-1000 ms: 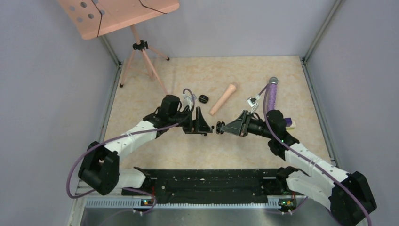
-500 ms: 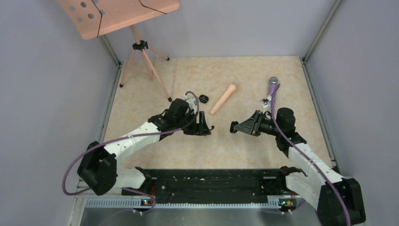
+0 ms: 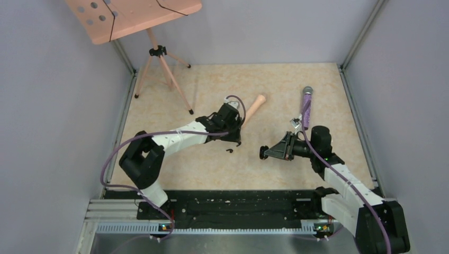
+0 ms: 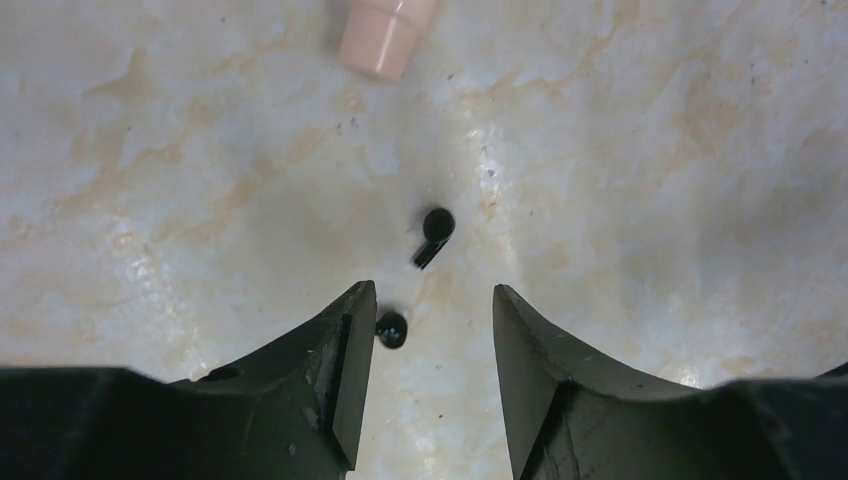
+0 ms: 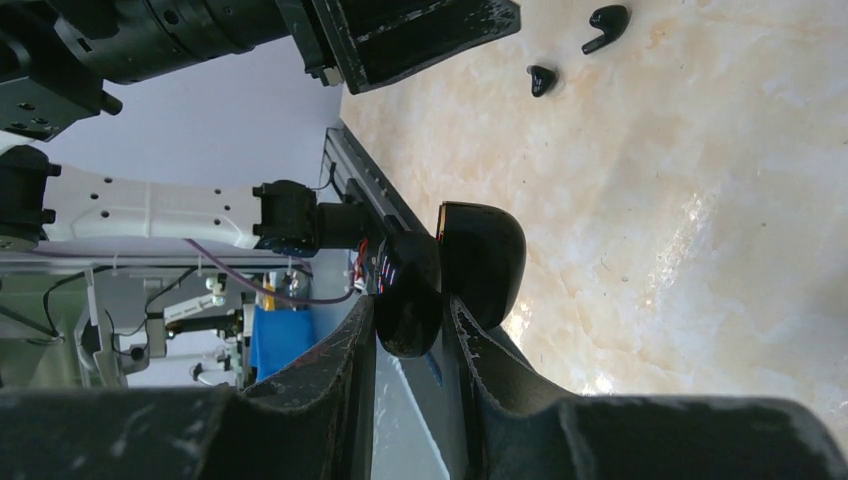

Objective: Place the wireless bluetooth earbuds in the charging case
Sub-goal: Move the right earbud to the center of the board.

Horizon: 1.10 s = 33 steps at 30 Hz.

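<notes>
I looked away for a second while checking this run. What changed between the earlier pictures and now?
The left gripper left the middle, reached forward and tipped down over the two earbuds, jaws apart, neither bud gripped. The right gripper backed off to the right, keeping the charging case clamped. The pink handle and the purple microphone stayed put.

Beige marbled tabletop (image 3: 212, 169) with two black earbuds (image 4: 436, 228), a peach handle (image 3: 257, 104), a purple wand (image 3: 306, 100).
</notes>
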### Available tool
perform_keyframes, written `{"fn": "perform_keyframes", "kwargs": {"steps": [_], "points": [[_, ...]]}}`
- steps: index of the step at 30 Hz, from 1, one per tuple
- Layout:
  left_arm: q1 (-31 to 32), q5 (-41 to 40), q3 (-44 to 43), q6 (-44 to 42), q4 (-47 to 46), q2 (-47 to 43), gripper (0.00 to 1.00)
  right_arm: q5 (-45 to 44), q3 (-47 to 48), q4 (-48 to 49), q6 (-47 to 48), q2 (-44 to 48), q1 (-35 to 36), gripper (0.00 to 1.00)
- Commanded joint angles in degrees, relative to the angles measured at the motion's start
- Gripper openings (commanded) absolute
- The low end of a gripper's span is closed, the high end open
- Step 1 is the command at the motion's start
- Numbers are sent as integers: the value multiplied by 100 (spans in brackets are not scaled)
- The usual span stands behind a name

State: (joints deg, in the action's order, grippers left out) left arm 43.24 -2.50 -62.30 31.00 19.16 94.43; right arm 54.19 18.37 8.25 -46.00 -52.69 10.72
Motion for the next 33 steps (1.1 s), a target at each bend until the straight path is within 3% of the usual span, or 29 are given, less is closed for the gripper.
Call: {"fn": "perform_keyframes", "kwargs": {"steps": [1,9,15,20,25,29,33], "points": [[238,-599,-707,-282,286,442,51,56,151,153,91,92,-54,0],[246,-543,-1156,-357,434,1204,45,11,225,-56,98,267,-91,0],[258,-861,-623,-215,588,786,43,-5,313,-191,91,381,-102,0],[260,-437,40,-527,321,359,51,-7,357,-161,104,309,-97,0],[290,-172,113,-907,422,279,53,-17,344,-116,69,300,-105,0],[329,-140,22,-1023,379,504,51,-28,337,-111,52,308,-97,0],[346,-220,-189,-982,423,835,38,-40,350,-127,41,357,-97,0]]}}
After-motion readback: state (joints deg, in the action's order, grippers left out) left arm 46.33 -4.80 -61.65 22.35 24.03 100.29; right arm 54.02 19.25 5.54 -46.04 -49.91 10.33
